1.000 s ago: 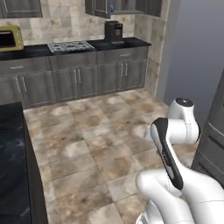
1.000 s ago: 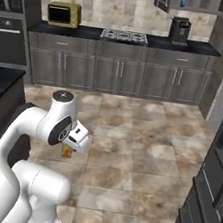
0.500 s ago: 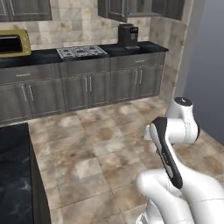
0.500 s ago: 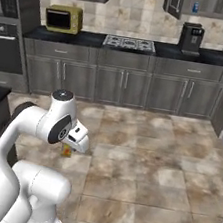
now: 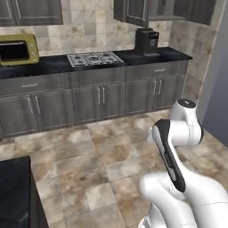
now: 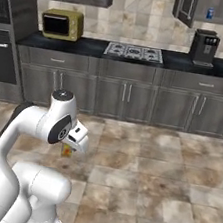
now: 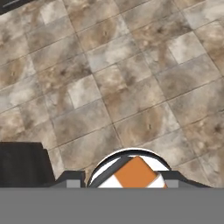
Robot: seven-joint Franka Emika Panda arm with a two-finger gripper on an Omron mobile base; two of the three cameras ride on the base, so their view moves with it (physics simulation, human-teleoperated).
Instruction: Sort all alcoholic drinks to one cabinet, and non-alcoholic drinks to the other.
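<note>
My gripper (image 6: 69,149) hangs low over the tiled floor, shut on the small orange-yellow carton (image 6: 67,151), which pokes out under the white hand. In the hand view the carton's orange-and-white top (image 7: 135,172) sits between the two dark fingertips (image 7: 73,179) of my gripper (image 7: 124,180). Ahead, a grey wall cabinet (image 6: 186,7) above the coffee machine stands with its door swung open. A small blue soda can (image 6: 210,13) rests on the shelf inside it. The same cabinet (image 5: 133,10) appears top centre in the left base view.
A black counter runs along the far wall with a yellow microwave (image 6: 62,24), a gas hob (image 6: 133,51) and a black coffee machine (image 6: 204,46). Grey base cupboards (image 5: 89,102) sit below. A dark island corner (image 5: 13,191) lies near left. A wall oven (image 6: 2,41) stands far left.
The whole picture has shifted: the base has driven and turned, so the counter wall now faces me squarely. The arm holds the same pose with the carton in it.
</note>
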